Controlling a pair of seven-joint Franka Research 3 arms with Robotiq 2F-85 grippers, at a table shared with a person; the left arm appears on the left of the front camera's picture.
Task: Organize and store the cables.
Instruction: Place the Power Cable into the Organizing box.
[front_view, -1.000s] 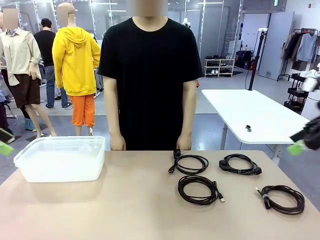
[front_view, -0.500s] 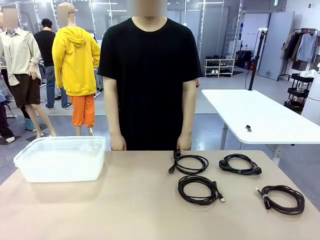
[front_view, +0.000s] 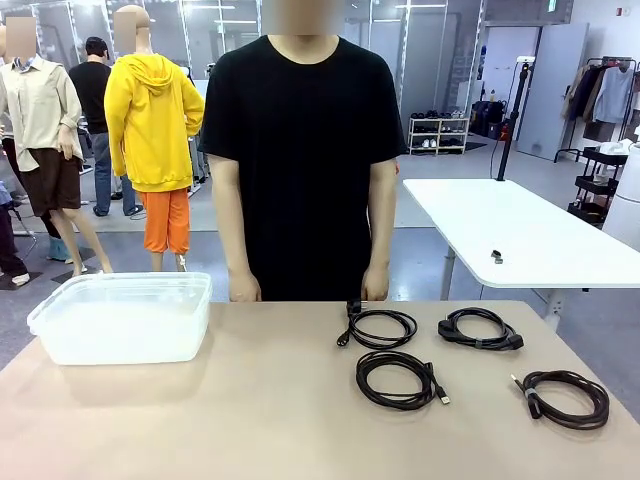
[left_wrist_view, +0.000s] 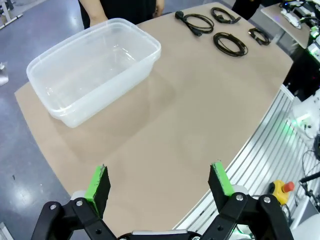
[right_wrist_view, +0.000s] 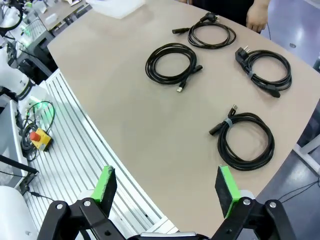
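Observation:
Several black coiled cables lie on the right half of the tan table: one at the far middle (front_view: 380, 327) (right_wrist_view: 211, 34), one farther right (front_view: 481, 329) (right_wrist_view: 265, 70), one nearer me (front_view: 400, 379) (right_wrist_view: 170, 62), and one at the near right (front_view: 564, 397) (right_wrist_view: 246, 140). In the left wrist view they are small at the top (left_wrist_view: 230, 43). My left gripper (left_wrist_view: 160, 182) hangs open high above the table's near edge, with nothing between its fingers. High over the table's right side, my right gripper (right_wrist_view: 167, 187) is open and holds nothing.
An empty clear plastic bin (front_view: 122, 318) (left_wrist_view: 95, 67) stands on the table's left side. A person in a black shirt (front_view: 303, 150) stands at the far edge, hands (front_view: 375, 285) hanging by the table. A white table (front_view: 510, 235) stands behind at the right.
Green-padded fingertips that showed at the left and right edges of the front view one second ago have moved out of that picture. The cables and bin have not moved.

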